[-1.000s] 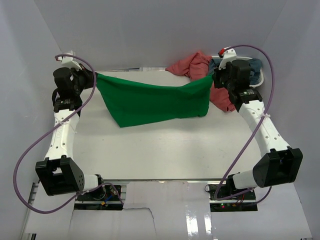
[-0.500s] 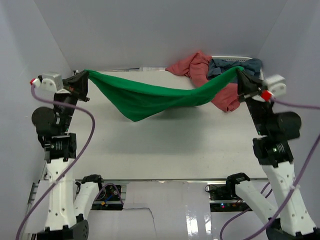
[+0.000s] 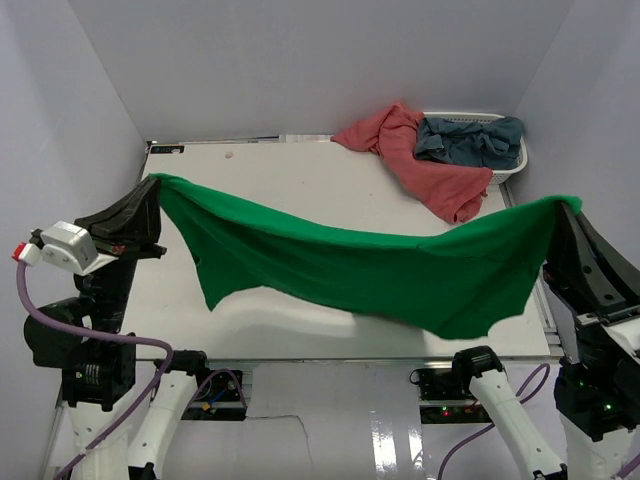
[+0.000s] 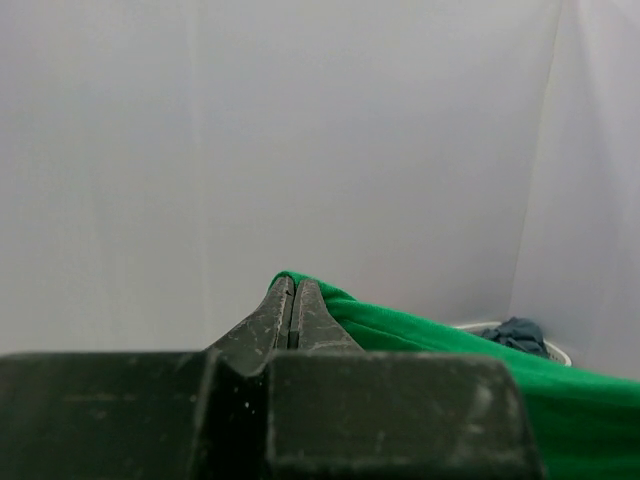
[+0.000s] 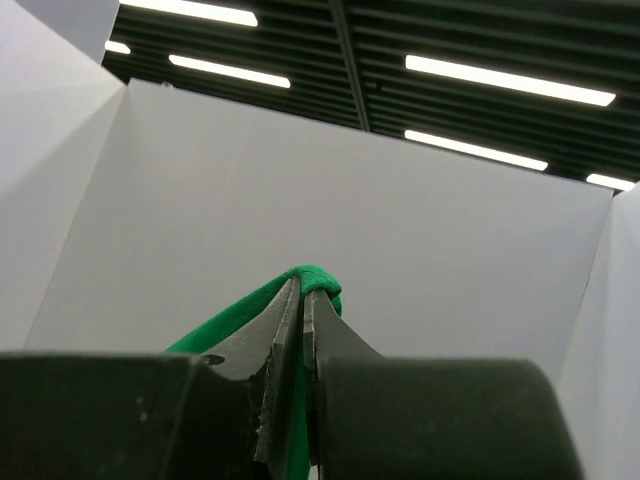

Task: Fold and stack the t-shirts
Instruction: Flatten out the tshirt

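From above, the bright green soft cloth t-shirt (image 3: 380, 270) hangs slung over the white table (image 3: 300, 180), one corner clamped in the left gripper (image 3: 152, 190), the other in the right gripper (image 3: 562, 212); its middle sags. The salmon-pink cloth t-shirt (image 3: 425, 165) lies far right against the white slatted plastic basket (image 3: 480, 117) holding the dusty grey-blue t-shirt (image 3: 470, 140).

Left wrist: jaws closed on a thin green fold, so a hard tug could pull it free.

Right wrist: the same small nip at the tips — if either slips, the shirt would drop crumpled
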Tool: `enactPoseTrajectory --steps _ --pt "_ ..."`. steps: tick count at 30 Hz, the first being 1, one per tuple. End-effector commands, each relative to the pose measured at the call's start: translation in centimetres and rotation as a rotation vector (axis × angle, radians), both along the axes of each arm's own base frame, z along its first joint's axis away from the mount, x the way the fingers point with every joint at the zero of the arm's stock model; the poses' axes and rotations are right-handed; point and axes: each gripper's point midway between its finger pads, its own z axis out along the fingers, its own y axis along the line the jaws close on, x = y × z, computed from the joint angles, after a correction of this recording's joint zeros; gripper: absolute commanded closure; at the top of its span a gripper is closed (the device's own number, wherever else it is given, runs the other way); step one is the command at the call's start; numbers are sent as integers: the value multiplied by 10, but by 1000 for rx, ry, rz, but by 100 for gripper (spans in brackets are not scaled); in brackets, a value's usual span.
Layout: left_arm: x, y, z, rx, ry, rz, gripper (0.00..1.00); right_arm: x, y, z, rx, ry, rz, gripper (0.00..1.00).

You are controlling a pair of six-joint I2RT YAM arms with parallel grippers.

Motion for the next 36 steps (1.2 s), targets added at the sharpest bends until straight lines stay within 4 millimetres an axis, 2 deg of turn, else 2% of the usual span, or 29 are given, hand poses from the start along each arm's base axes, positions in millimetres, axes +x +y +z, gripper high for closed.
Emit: enactPoseTrajectory --steps 1,3,5,6,7,8,10,12,14,15,16,21,22,25,26,28,29,31,32,34,35,36 --pt "-7 24 18 -37 -26 125 100 -23 -6 29 26 -65 7 92" --pt "-10 31 28 -64 -55 158 100 -33 -7 42 30 -109 4 92" --pt "-11 41 40 -101 -87 201 100 -27 -6 53 35 -120 0 92" --pt "-14 42 49 -104 -109 206 100 -39 -7 67 36 -160 3 92" --pt "-16 42 55 -103 -125 207 100 -28 -4 72 31 -147 5 92" --pt "-15 42 60 -99 -135 208 100 -33 -4 79 34 -176 8 92" --pt "-26 43 76 -109 -188 206 100 -33 -1 85 30 -198 22 92" --pt "-32 43 78 -112 -201 199 100 -33 1 84 35 -199 41 92" --pt "-26 42 62 -116 -166 193 100 -27 5 75 29 -173 62 92" --pt "-31 44 64 -126 -175 198 100 -29 5 75 28 -174 67 92" --pt "-16 44 45 -124 -123 206 100 -22 7 68 26 -151 72 92" --pt "22 42 -26 -134 52 214 100 -3 16 40 14 -53 119 92" --pt "31 39 -47 -145 101 201 100 11 22 25 9 2 138 92" --pt "41 35 -75 -163 164 175 100 25 27 -1 20 77 172 92" --pt "50 33 -92 -161 205 175 100 41 30 -19 22 130 175 92" --pt "59 32 -111 -174 256 175 100 55 33 -40 26 190 181 92" --pt "66 32 -127 -175 293 182 100 75 35 -63 33 255 175 92" --pt "78 36 -148 -200 347 209 100 98 38 -88 37 326 162 92" --pt "86 38 -165 -202 385 229 100 121 41 -112 36 395 143 92" --pt "97 44 -181 -219 419 270 100 143 43 -132 39 453 130 92" --pt "106 45 -199 -218 462 289 100 161 47 -143 38 488 129 92" --pt "111 47 -205 -223 471 304 100 174 50 -158 36 531 128 92"
